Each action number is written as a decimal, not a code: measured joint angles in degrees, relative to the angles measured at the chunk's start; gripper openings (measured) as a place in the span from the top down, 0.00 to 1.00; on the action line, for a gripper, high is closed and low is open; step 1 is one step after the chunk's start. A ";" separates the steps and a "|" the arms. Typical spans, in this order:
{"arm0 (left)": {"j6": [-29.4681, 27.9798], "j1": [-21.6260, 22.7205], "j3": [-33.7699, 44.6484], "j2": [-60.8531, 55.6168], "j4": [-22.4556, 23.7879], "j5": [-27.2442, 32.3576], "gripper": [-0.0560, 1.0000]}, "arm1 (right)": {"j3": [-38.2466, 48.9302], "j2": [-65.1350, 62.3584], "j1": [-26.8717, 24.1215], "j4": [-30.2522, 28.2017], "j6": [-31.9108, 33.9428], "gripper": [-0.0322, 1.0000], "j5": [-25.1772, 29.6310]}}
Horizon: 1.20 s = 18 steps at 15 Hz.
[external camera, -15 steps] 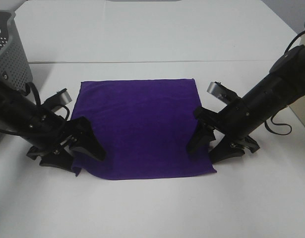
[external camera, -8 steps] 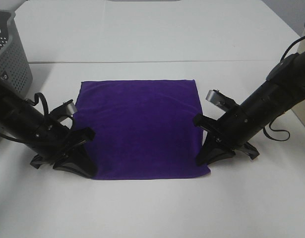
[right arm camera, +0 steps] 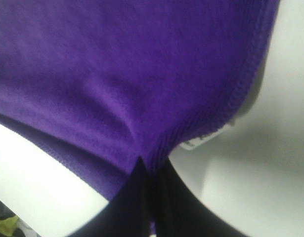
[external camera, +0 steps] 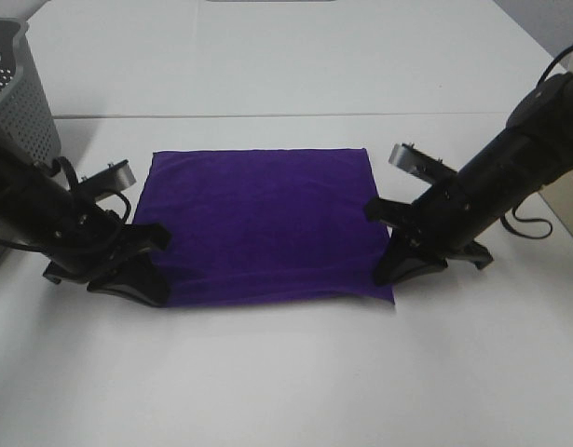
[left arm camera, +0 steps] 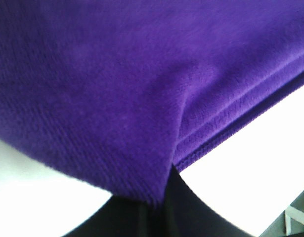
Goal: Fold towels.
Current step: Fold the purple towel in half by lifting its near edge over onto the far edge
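The deep purple towel lies on the white table, its near edge lifted a little. My left gripper is shut on the towel's near left corner. My right gripper is shut on the near right corner. In the left wrist view the towel fills the frame, pinched between the closed fingers. In the right wrist view the towel is pinched the same way, and a small white label shows at its edge.
A grey perforated basket stands at the far left of the white table. A seam in the table runs across behind the towel.
Both grippers closed on the near corners and have drawn them away from me, toward the far edge. The towel's near edge has moved back and the cloth looks shorter.
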 joint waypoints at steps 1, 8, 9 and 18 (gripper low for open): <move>0.00 0.00 -0.80 -1.49 0.17 -0.06 0.95 | -1.89 -1.26 0.00 -0.23 0.00 0.96 -0.11; -1.60 0.00 -20.11 2.18 1.09 -1.83 0.95 | -25.44 3.90 -0.06 -2.35 2.18 0.96 -0.40; -2.18 0.00 -23.89 4.13 1.55 -2.35 0.95 | -29.74 6.53 -0.06 -2.58 2.98 0.96 -0.40; -3.38 0.11 -51.57 22.86 8.37 -2.29 0.95 | -50.99 24.29 -0.06 -9.17 5.79 0.96 -1.38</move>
